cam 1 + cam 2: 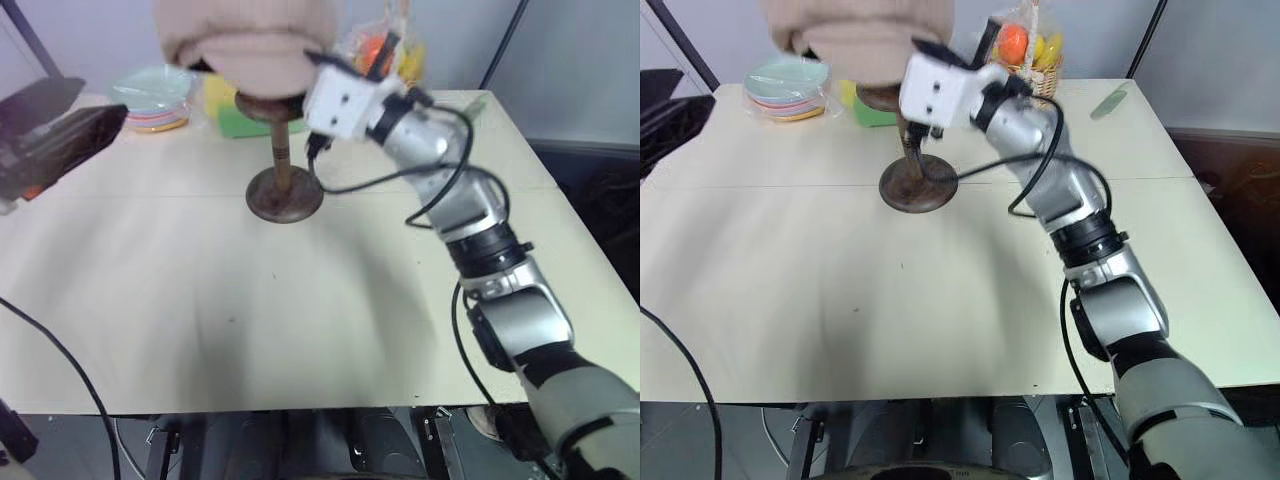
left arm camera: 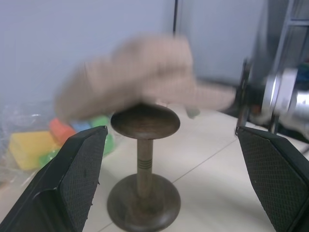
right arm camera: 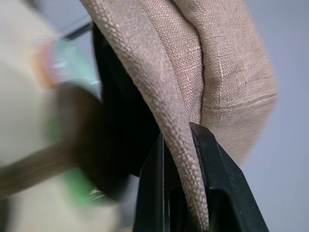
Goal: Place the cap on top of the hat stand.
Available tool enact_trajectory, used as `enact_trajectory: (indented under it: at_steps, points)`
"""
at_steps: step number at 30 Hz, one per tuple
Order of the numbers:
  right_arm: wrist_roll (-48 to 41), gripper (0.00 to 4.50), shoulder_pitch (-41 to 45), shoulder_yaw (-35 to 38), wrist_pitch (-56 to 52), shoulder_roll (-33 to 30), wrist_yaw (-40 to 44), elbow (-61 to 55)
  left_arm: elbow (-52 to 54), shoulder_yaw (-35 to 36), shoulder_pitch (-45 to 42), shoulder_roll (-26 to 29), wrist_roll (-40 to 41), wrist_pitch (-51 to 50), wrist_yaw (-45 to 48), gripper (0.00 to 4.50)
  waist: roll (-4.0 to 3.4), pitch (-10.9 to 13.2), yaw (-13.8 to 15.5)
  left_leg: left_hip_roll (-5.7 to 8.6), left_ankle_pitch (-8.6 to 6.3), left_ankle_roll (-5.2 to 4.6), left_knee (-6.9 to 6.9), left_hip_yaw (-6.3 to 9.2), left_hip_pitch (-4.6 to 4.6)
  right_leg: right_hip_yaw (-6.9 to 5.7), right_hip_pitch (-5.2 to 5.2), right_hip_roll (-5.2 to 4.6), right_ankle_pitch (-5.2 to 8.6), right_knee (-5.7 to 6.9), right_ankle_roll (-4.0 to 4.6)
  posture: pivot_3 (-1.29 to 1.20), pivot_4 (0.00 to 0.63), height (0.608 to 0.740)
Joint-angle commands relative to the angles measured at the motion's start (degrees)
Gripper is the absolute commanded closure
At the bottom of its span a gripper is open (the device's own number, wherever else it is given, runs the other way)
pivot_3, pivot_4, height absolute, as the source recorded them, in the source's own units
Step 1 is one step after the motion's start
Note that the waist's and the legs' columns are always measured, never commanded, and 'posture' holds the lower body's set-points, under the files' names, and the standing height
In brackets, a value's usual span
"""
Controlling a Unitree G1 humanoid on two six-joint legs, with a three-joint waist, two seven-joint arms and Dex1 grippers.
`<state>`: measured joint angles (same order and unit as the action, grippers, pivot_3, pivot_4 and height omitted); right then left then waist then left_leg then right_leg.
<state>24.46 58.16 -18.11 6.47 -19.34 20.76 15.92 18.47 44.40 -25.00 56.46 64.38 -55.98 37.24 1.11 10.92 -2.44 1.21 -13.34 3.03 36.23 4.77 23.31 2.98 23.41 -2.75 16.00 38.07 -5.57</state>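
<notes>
The beige cap [image 1: 250, 35] hangs over the dark wooden hat stand [image 1: 283, 150], which stands upright on the table [image 1: 300, 330]. My right gripper [image 3: 186, 169] is shut on the cap's edge, the fabric pinched between its two black fingers. In the left wrist view the cap [image 2: 140, 82] sits just above the stand's domed top [image 2: 145, 121]; it is blurred, so I cannot tell whether they touch. My left gripper [image 2: 171, 137] is open and holds nothing. It is raised to the left of the stand and faces it from a distance, and it appears as a dark shape [image 1: 70, 140] in the left eye view.
A stack of coloured plates [image 1: 790, 85] and a green block [image 1: 872, 112] lie behind the stand. A basket of fruit [image 1: 1025, 50] stands at the back, and a small green item [image 1: 1108, 102] lies at the far right corner. A black cable [image 1: 60, 360] trails across the front left.
</notes>
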Motion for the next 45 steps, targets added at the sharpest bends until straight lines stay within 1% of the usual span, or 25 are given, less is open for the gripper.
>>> enact_trajectory:
  at_steps: [1, 8, 11, 14, 15, 17, 20, 23, 25, 27, 30, 33, 36, 38, 39, 42, 45]
  points:
    - [1.2, 4.44, -1.1, -1.2, -0.1, 1.3, -0.3, -1.1, 1.8, 2.0, 0.0, 1.8, 2.4, 0.4, -1.1, 0.00, 0.00, 0.0, -0.2, -0.02, 0.00, 0.00, 0.00, 0.00, -0.01, 0.00, 0.00, 0.02, 0.00, 0.02, 0.00, 0.00, 0.150, 0.740]
    - [6.0, 4.44, -5.5, -6.1, 2.0, 2.8, -1.8, 0.5, 0.7, -0.5, -0.1, 3.2, 3.0, 1.4, -0.9, 0.00, -0.01, 0.0, -1.2, -0.03, 0.02, 0.04, -0.10, -0.03, -0.01, 0.01, 0.10, 0.13, 0.00, 0.04, 0.02, 0.00, 0.150, 0.740]
    - [6.6, 4.44, -5.5, -6.4, 1.5, 3.5, -2.0, 2.1, 0.1, -2.7, -1.0, 3.4, 2.4, 2.2, -0.1, 0.00, -0.01, 0.0, -1.4, -0.02, 0.02, 0.04, -0.08, -0.02, -0.01, 0.01, 0.07, 0.13, 0.00, 0.04, 0.02, 0.00, 0.150, 0.740]
    - [6.4, 3.53, -5.5, -5.8, 0.9, 4.0, -2.3, 2.3, -0.4, -6.0, -2.0, 3.4, 1.2, 3.3, 1.4, 0.00, 0.00, 0.0, -1.4, -0.03, 0.02, 0.04, -0.08, -0.01, -0.01, 0.00, 0.06, 0.13, 0.00, 0.03, 0.02, 0.00, 0.150, 0.740]
    - [6.5, 3.11, -5.7, -5.7, 0.8, 3.9, -2.2, 1.9, -0.5, -6.8, -2.2, 3.5, 0.8, 3.7, 1.8, 0.00, -0.01, 0.0, -1.4, -0.02, 0.02, 0.04, -0.08, 0.00, -0.02, 0.00, 0.06, 0.13, 0.00, 0.03, 0.02, 0.00, 0.150, 0.740]
    - [7.2, 2.08, -6.7, -5.7, 0.3, 3.3, -1.8, 0.2, -0.4, -8.5, -2.2, 3.5, -0.4, 4.5, 2.8, 0.00, -0.01, 0.0, -1.4, -0.02, 0.02, 0.04, -0.08, -0.01, -0.01, 0.00, 0.06, 0.13, 0.00, 0.04, 0.02, 0.00, 0.150, 0.740]
    - [7.7, 0.56, -11.1, -6.0, 0.2, 0.4, 1.0, -5.1, 0.6, -12.0, -1.8, 3.0, -3.3, 6.2, 3.5, 0.00, 0.00, 0.0, -1.2, -0.03, 0.02, 0.04, -0.09, 0.00, 0.00, 0.00, 0.06, 0.11, 0.00, 0.02, 0.02, 0.00, 0.150, 0.740]
    - [5.7, 0.56, -18.3, -4.3, -1.3, -4.2, 6.5, -13.4, 3.0, -16.2, -0.4, 2.8, -8.1, 8.8, 4.2, 0.00, 0.00, 0.0, -0.7, -0.02, 0.02, 0.03, -0.07, -0.01, 0.00, 0.00, 0.04, 0.09, 0.00, 0.00, 0.01, 0.00, 0.150, 0.740]
    - [1.9, 0.56, -23.5, -1.6, -4.5, -7.3, 11.5, -19.7, 5.6, -19.5, 1.3, 3.1, -12.3, 11.4, 4.9, 0.00, -0.01, 0.0, -0.2, -0.01, 0.02, 0.03, -0.07, -0.05, 0.00, 0.01, 0.02, 0.08, 0.00, -0.02, 0.01, 0.00, 0.150, 0.740]
    - [-5.8, 0.56, -28.5, 3.2, -11.6, -10.5, 18.8, -27.2, 8.3, -25.0, 2.9, 3.7, -20.0, 15.8, 4.8, 0.00, -0.01, 0.0, 0.0, -0.02, 0.02, 0.03, -0.06, -0.10, 0.01, 0.02, 0.01, 0.08, 0.01, -0.02, 0.01, 0.00, 0.150, 0.740]
    - [-21.1, 0.56, -31.0, 12.5, -28.9, -15.0, 29.8, -37.9, 10.6, -35.2, 3.4, 3.7, -33.7, 22.9, 2.3, 0.00, -0.04, 0.0, 0.2, -0.02, 0.01, 0.02, -0.02, -0.11, -0.01, 0.01, -0.06, 0.09, 0.00, -0.01, 0.01, 0.00, 0.150, 0.740]
    - [-37.4, 0.56, -27.2, 22.1, -48.4, -20.9, 37.9, -43.9, 10.4, -44.2, 1.8, 1.6, -46.2, 29.5, -1.1, 0.00, -0.07, 0.1, 0.0, -0.04, 0.01, 0.02, -0.01, -0.11, -0.06, -0.01, -0.12, 0.13, 0.01, -0.02, 0.02, 0.00, 0.150, 0.740]
    - [-51.4, 0.56, -20.9, 30.4, -63.6, -27.9, 43.3, -43.7, 8.6, -51.9, -0.7, -1.6, -58.4, 36.1, -4.5, 0.00, -0.13, 0.1, 0.1, -0.04, 0.00, 0.00, -0.03, -0.13, -0.05, -0.03, -0.11, 0.12, 0.01, -0.03, 0.03, 0.00, 0.150, 0.740]
    - [-57.1, 0.56, -17.2, 33.4, -70.0, -30.8, 43.8, -42.0, 6.9, -56.5, -2.6, -4.0, -66.0, 40.3, -6.2, 0.00, -0.11, 0.1, 0.2, -0.03, -0.01, -0.02, -0.03, -0.16, -0.02, -0.06, -0.10, 0.11, 0.01, -0.07, 0.03, 0.00, 0.150, 0.740]
    - [-59.4, 0.02, -15.3, 34.6, -72.1, -31.8, 43.7, -41.1, 5.7, -59.1, -3.8, -5.6, -70.4, 42.0, -7.6, 0.00, -0.11, 0.1, 0.2, -0.01, -0.01, -0.02, -0.03, -0.17, -0.02, -0.07, -0.12, 0.11, 0.01, -0.08, 0.03, 0.00, 0.150, 0.740]
    - [-65.7, 0.02, -10.5, 37.0, -78.3, -33.7, 42.6, -39.4, 0.9, -66.0, -6.7, -9.2, -83.9, 46.3, -11.0, 0.00, -0.11, 0.1, 0.3, 0.04, -0.02, -0.04, 0.00, -0.21, -0.01, -0.06, -0.14, 0.09, 0.01, -0.10, 0.02, 0.00, 0.150, 0.740]
    - [-70.0, 0.02, -6.9, 37.9, -81.6, -34.4, 40.5, -38.7, -3.9, -69.4, -8.7, -12.2, -91.9, 49.2, -12.4, 0.00, -0.12, 0.1, 0.2, 0.05, -0.03, -0.07, -0.01, -0.24, 0.01, -0.05, -0.09, 0.11, 0.01, -0.10, 0.02, 0.00, 0.150, 0.740]
